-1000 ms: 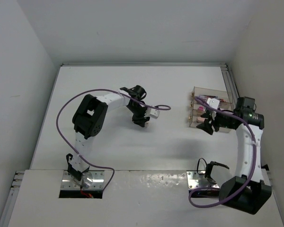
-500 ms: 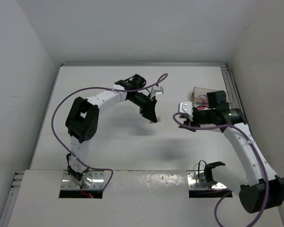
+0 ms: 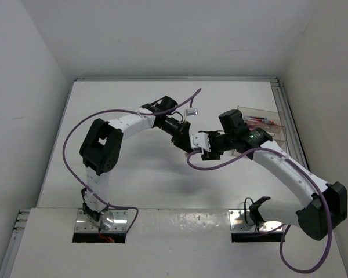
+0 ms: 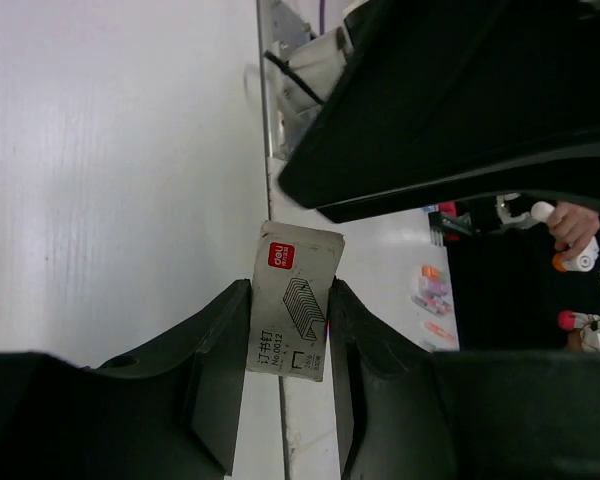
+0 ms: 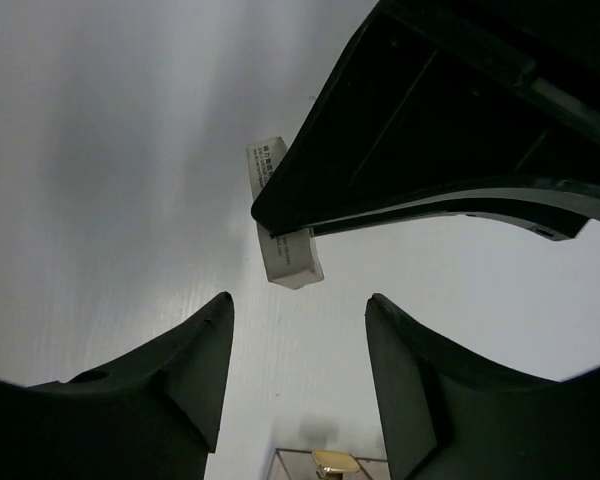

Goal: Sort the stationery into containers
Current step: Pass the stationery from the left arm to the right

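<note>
1. Task item: the small staple box (image 4: 295,268), white with a red logo and a drawing of staples, is off the table (image 3: 133,179), out to the left of the clear box (image 3: 265,123) and apart from it.
2. Left gripper (image 4: 288,330): closed narrow on the staple box, fingers pressing its two long sides. The logo end protrudes past the fingertips.
3. Right gripper (image 5: 298,305): spread wide and holding nothing. It points away from the clear box toward the staple box, which lies just beyond its fingertips and not yet between them.
4. Judged step: a handover from the left arm to the right arm, before placement in the clear box.
5. Hazard, finger collision: only the protruding end is free. An advance that goes too deep would bring the right fingers onto the left fingers instead of the staple box.
6. Hazard, drop: release by the left gripper before the right closes would let the staple box fall to the table, away from the clear box.
7. Hazard, twist: the staple box sits about centred ahead of the right fingers, but closing unevenly could rotate it out of either grasp.
</note>
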Controlling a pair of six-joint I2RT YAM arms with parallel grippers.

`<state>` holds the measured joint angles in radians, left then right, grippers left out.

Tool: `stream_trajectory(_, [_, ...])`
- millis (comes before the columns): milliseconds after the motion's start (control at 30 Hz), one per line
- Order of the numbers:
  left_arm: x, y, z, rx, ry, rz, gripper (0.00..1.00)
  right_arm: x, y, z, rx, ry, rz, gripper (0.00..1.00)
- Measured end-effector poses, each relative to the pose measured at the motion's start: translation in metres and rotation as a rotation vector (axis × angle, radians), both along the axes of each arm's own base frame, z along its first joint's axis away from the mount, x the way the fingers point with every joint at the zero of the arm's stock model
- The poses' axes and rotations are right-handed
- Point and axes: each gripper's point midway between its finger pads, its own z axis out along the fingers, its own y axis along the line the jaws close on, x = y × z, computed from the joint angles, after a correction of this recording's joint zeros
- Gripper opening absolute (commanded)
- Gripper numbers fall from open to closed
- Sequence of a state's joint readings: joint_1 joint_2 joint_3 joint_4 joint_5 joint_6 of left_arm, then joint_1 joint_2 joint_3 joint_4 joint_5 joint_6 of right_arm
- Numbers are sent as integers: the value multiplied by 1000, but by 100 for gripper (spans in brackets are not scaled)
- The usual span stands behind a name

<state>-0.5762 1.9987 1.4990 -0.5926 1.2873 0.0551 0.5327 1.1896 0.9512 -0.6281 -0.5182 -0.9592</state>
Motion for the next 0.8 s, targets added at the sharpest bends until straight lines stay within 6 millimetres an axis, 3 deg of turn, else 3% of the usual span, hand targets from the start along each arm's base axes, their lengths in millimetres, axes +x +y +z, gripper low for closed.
stream_trajectory(333, [-7,-2,14,-65,74,-24,0,-3,14,-8,-14,21,55,52])
stream_trajectory(400, [-7,-2,15,-70,75,-26,0,-4,17,-9,-13,21,69,45])
stream_trajectory(467, [-7,-2,15,-73,76,-27,0,-5,21,-10,-16,20,87,29])
stream_trajectory(567, [-8,-2,14,-71,84,-28,8,-5,23,-11,-20,25,100,11])
stream_trajectory(667, [-8,-1,15,-74,92,-29,39,-5,22,-10,-21,24,105,0])
stream_trajectory(700, [-8,-1,15,-74,94,-28,66,-5,21,-10,-19,24,104,0])
stream_trajectory(800, [-5,2,17,-76,80,-17,91,5,5,-10,-22,29,54,0])
